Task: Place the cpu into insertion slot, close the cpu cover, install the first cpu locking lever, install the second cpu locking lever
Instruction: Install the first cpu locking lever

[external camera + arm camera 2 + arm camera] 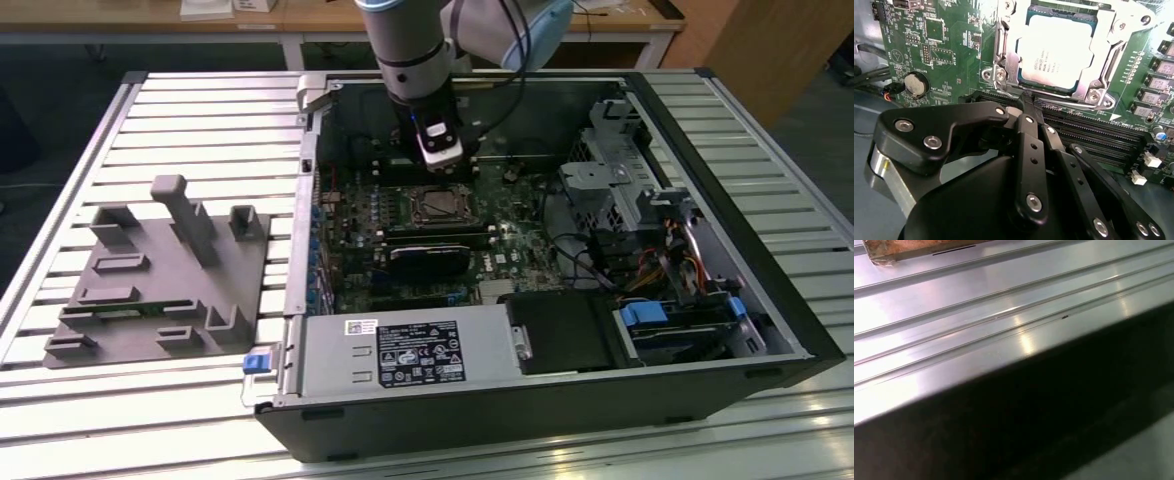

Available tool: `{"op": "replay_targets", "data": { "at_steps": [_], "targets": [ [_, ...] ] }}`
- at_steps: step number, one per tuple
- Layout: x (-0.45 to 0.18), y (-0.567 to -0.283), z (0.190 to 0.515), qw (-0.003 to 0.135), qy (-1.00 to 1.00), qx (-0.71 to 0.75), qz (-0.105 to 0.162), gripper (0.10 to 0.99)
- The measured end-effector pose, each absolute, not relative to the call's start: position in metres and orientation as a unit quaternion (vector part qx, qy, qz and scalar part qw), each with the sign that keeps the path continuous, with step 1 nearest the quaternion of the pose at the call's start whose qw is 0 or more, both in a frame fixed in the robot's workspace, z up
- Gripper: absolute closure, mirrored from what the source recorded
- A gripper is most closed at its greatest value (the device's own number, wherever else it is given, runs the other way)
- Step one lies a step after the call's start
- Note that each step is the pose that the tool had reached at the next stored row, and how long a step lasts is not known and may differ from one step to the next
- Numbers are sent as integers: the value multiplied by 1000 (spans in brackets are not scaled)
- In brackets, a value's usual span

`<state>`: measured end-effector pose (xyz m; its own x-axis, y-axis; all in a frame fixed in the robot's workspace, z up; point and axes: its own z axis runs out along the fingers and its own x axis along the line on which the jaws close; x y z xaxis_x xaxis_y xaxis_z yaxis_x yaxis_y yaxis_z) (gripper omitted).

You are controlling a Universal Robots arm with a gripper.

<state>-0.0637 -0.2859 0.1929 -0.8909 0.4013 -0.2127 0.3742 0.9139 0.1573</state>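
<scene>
The cpu lies flat in the insertion slot, pale metal face up, on the green motherboard. The silvery cpu cover lies down around it, framing the chip through its window. My gripper is shut, its black fingers pressed together with the tips at the socket's edge beside the memory slots. Nothing is pinched between the tips. In the exterior view the gripper hangs down at a slight slant inside the open computer case, just behind the socket.
The open black case walls in the board. A black card, a labelled power-supply box and drive bays with cables surround it. A grey fixture block sits on the ribbed metal table at the exterior view's left.
</scene>
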Motion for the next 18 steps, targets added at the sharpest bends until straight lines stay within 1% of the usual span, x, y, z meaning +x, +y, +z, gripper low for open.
{"op": "replay_targets", "data": {
  "at_steps": [18],
  "targets": [
    [-62, -292, 193, 120, 970, 201, 61, 980]
  ]
}}
